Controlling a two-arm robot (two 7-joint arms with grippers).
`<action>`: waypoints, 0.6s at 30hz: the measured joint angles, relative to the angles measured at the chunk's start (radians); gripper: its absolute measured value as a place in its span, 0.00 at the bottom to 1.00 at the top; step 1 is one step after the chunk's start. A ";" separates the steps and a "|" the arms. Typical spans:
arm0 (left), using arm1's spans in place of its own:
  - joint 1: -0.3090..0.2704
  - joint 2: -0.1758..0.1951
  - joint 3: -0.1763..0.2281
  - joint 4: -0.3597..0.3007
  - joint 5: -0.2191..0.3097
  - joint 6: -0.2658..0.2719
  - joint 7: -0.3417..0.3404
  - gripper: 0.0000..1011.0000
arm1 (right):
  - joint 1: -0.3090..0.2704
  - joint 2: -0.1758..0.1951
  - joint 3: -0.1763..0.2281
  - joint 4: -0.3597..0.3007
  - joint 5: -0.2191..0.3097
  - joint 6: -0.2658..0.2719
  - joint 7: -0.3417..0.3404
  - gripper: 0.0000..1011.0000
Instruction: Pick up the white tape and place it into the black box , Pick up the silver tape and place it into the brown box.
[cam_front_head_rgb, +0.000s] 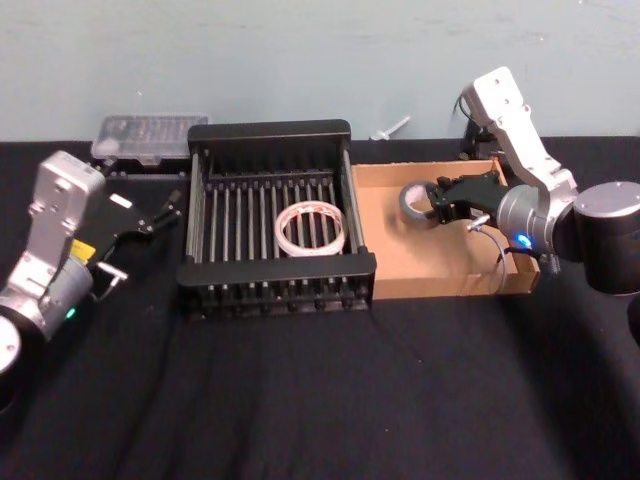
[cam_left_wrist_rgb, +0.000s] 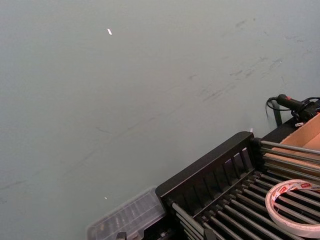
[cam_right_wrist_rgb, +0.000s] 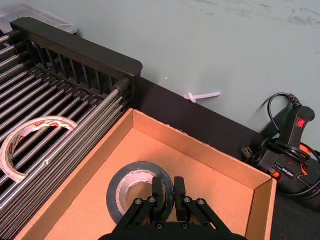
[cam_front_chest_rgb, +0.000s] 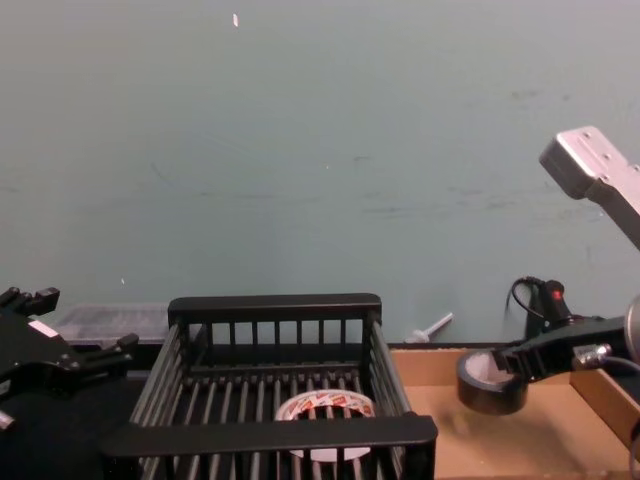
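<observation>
With the white tape (cam_front_head_rgb: 311, 229) flat in the black box (cam_front_head_rgb: 270, 131) at frame centre, the right gripper (cam_front_head_rgb: 447, 204), fingers clamped on the silver tape (cam_front_head_rgb: 415, 200), hangs above the brown box (cam_front_head_rgb: 445, 288) at right, where a tilted release could send it rolling

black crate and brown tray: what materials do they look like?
Black box: looks like moulded plastic, semi-matte, with thick solid rims and barred sides. The floor bars have a duller grey sheen, so they could be metal; hard to tell. Brown box: looks like plain matte cardboard, with thin low walls and raw pale edges.
</observation>
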 joint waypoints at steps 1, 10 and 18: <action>0.000 0.000 0.000 0.000 0.000 0.000 0.000 0.99 | 0.000 0.000 0.000 0.000 0.000 0.000 0.000 0.14; 0.000 0.000 0.000 0.000 0.000 0.000 0.000 0.99 | 0.000 0.001 0.001 -0.003 0.002 0.000 0.000 0.18; 0.000 0.000 0.000 0.000 0.000 0.000 0.000 0.99 | -0.001 0.002 0.002 -0.004 0.004 -0.001 0.001 0.41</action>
